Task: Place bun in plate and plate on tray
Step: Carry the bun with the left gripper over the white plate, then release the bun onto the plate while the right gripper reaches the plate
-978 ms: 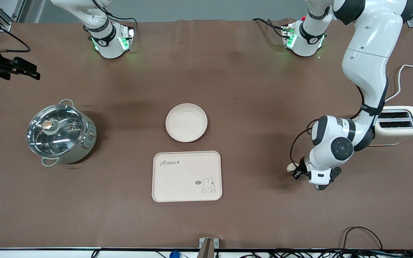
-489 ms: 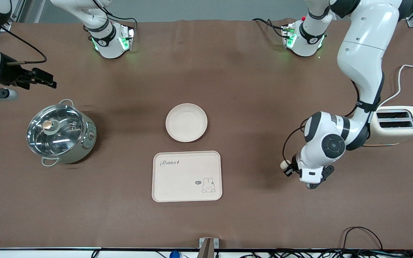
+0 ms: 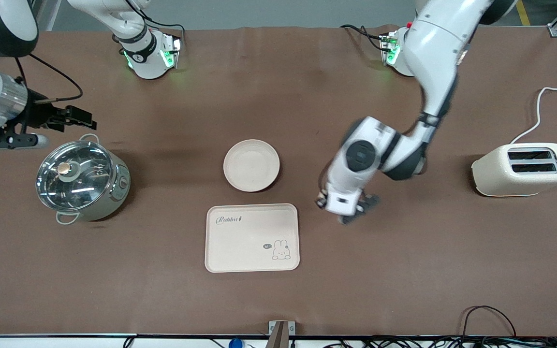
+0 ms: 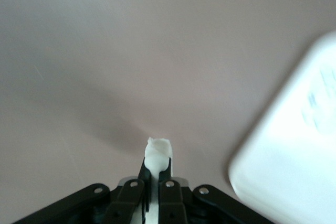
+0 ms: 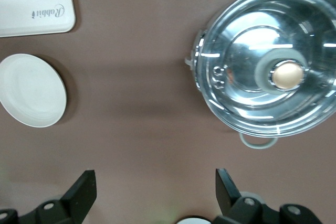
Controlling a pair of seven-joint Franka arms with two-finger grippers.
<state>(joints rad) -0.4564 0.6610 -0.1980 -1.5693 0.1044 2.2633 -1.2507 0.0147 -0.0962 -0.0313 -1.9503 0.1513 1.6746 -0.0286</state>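
Observation:
The small pale bun (image 4: 159, 148) is pinched between the fingers of my left gripper (image 4: 157, 163), which is shut on it. That left gripper (image 3: 321, 200) hangs over the bare table beside the tray's corner that points toward the left arm's end. The cream rectangular tray (image 3: 252, 238) with the Rabbit mark lies near the table's middle, and a blurred white corner of the tray (image 4: 294, 161) shows in the left wrist view. The round cream plate (image 3: 251, 165) sits empty, just farther from the front camera than the tray. My right gripper (image 3: 83, 121) is open and empty, over the table by the pot.
A steel pot with a glass lid (image 3: 81, 181) stands toward the right arm's end, and the pot (image 5: 268, 59) fills much of the right wrist view. A cream toaster (image 3: 522, 170) with a white cord stands toward the left arm's end. The plate (image 5: 31, 90) and the tray (image 5: 34, 3) also show in the right wrist view.
My left arm has lifted the bun from beside the toaster and swung it toward the table's middle, next to the tray. My right gripper has moved in toward the pot.

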